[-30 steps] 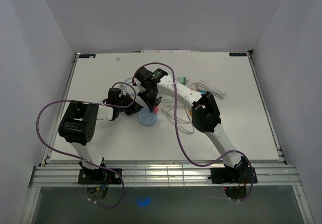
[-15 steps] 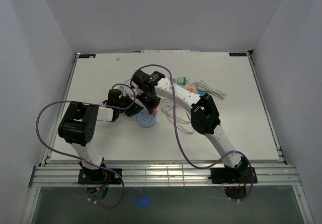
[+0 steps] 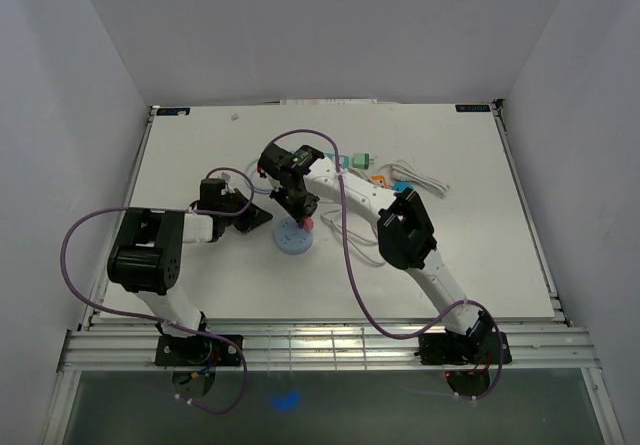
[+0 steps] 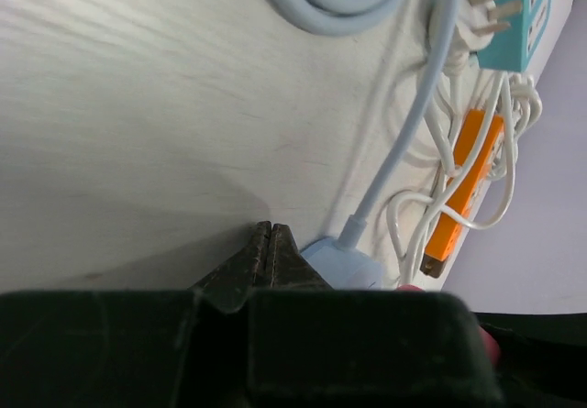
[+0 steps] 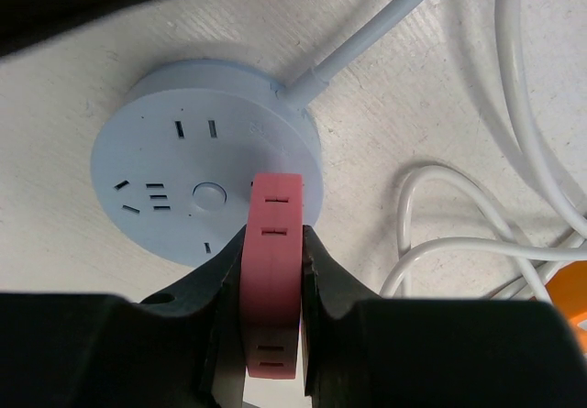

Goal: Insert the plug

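Pink plug [image 5: 273, 208] was clamped between the fingers of the right gripper [image 5: 272, 254], held at the far right rim of the round blue socket [image 5: 174, 183]; contact with the socket face couldn't be told. Left gripper [image 4: 269, 243] was clenched on nothing, low over the table [image 4: 138, 105], just beside the socket. White cables [image 5: 514, 105], a teal adapter [image 4: 514, 18] and an orange connector [image 4: 468, 179] lay beyond.

Overhead lighting is bright and diffuse; the white bench [image 3: 500, 245] carries soft, faint shadows. In the left wrist view, the left gripper [image 4: 269, 231] casts a broad grey shadow; its near housing is blurred. The right wrist view renders the pink plug [image 5: 272, 243] sharp.
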`<state>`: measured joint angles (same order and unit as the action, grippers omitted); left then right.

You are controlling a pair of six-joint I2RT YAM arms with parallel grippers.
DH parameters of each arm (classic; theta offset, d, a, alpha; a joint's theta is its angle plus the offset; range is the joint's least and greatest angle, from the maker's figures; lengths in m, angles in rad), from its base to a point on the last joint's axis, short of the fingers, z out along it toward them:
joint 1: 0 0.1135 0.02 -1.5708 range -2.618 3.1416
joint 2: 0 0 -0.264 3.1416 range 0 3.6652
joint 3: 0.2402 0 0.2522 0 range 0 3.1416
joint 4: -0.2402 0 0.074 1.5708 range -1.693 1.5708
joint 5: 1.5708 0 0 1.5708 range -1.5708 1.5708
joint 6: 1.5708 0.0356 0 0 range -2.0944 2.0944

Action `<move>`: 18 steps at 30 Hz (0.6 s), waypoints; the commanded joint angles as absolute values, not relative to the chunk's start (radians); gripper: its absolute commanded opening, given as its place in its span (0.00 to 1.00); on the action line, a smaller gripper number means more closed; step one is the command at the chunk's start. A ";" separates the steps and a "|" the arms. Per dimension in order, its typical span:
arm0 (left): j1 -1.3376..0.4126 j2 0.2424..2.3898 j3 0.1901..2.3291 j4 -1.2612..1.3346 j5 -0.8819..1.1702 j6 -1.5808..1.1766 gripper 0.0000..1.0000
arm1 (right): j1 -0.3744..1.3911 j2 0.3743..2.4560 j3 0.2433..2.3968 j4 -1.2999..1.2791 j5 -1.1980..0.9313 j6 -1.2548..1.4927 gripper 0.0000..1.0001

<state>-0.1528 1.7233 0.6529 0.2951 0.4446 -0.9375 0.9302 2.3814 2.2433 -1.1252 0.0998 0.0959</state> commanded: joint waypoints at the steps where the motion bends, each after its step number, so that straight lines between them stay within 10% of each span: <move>1: -0.088 1.622 0.620 0.210 0.472 -0.899 0.09 | 0.934 2.333 2.241 -1.141 0.126 0.101 0.08; 5: -0.083 1.498 0.614 0.106 0.453 -0.864 0.50 | 0.934 2.335 2.235 -1.138 0.118 0.092 0.08; 18: -0.100 1.293 0.427 0.136 0.571 -0.971 0.49 | 0.934 2.327 2.227 -1.120 0.098 0.083 0.08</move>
